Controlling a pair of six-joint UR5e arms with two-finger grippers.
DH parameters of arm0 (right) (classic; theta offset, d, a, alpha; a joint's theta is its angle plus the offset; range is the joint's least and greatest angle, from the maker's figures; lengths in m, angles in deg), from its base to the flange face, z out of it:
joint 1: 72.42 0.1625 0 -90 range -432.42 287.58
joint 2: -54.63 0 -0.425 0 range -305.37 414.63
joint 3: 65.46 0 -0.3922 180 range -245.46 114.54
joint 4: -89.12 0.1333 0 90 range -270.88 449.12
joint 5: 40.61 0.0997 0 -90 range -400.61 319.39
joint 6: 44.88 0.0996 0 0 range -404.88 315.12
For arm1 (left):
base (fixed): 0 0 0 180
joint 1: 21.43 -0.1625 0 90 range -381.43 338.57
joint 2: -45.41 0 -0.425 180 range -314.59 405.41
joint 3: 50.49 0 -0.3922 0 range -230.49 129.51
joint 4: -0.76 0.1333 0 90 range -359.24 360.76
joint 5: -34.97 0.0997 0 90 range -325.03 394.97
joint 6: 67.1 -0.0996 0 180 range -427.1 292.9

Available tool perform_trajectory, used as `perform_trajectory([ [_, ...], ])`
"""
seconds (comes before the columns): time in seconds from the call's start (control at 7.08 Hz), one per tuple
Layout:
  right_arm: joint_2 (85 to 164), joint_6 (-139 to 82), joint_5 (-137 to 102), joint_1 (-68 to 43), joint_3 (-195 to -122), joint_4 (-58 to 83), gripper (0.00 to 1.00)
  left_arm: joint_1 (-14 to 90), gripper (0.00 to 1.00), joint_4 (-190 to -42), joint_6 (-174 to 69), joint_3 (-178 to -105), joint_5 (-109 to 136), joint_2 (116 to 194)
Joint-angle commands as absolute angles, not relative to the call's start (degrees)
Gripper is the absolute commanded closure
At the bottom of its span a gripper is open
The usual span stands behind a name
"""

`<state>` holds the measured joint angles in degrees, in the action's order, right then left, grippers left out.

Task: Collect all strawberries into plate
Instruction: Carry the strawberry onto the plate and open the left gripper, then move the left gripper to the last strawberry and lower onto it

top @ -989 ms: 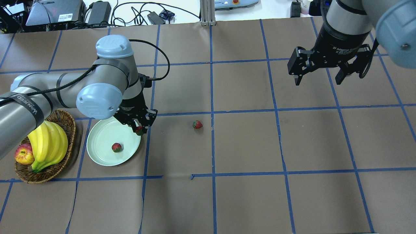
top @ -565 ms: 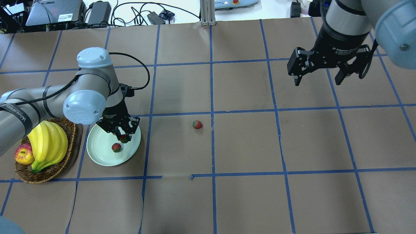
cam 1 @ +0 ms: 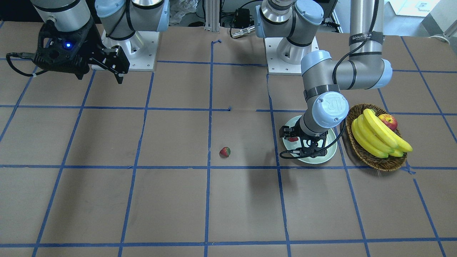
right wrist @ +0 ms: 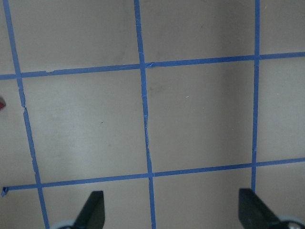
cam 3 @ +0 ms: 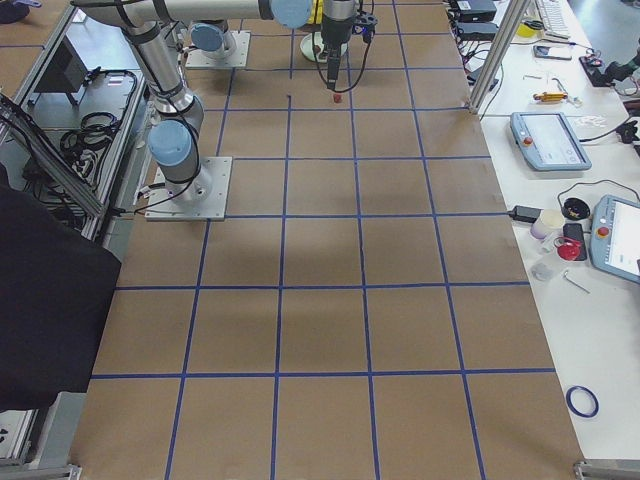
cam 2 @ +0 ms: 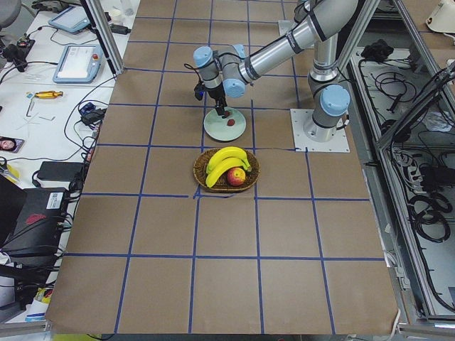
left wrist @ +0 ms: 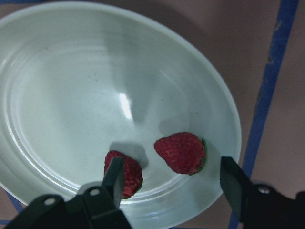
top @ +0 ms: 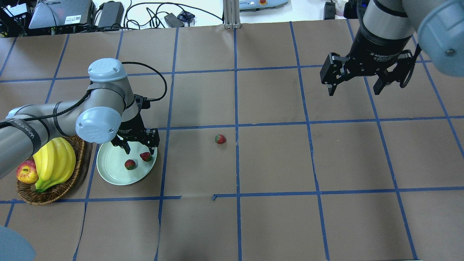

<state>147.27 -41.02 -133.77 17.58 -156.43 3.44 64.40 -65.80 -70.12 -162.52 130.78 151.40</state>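
Note:
The pale mint plate [top: 112, 174] lies at the table's left. Two strawberries [top: 130, 164] [top: 146, 156] lie on it, apart from each other. In the left wrist view both strawberries [left wrist: 181, 152] [left wrist: 126, 174] rest near the plate's [left wrist: 95, 86] rim. My left gripper [top: 139, 146] is open and empty just above them. A third strawberry [top: 220, 139] lies on the brown paper near the table's middle, also in the front view [cam 1: 225, 152]. My right gripper [top: 354, 88] is open and empty, high over the far right of the table.
A wicker basket [top: 74, 186] with bananas [top: 54, 161] and a red-yellow apple [top: 26, 172] stands just left of the plate, under my left arm. Blue tape lines grid the paper. Cables and devices lie beyond the far edge.
My left gripper carried a strawberry left over the plate, opened and let it go. It now lies on the plate beside the first one. The right arm has not moved.

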Motion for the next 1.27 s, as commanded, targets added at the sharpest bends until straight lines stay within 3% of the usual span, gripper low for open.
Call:
perform_trajectory([
  [0.0, 147.3, -41.0, -133.8, 17.6, -156.4, 3.4, 0.00, 69.7, 0.03, -65.6, -60.8, -158.1, 129.0, 151.2],
  [0.28, 147.3, -41.0, -133.8, 17.6, -156.4, 3.4, 0.00, 75.3, 0.06, -64.7, -49.1, -154.9, 124.2, 153.0],
  [0.71, 147.4, -40.8, -133.7, 17.6, -156.4, 3.5, 0.00, 82.2, 0.13, -52.0, -37.3, -154.7, 119.7, 158.2],
  [1.13, 147.3, -40.9, -133.7, 17.6, -156.4, 3.5, 0.00, 86.1, 0.19, -51.1, -36.5, -153.5, 119.9, 162.5],
])
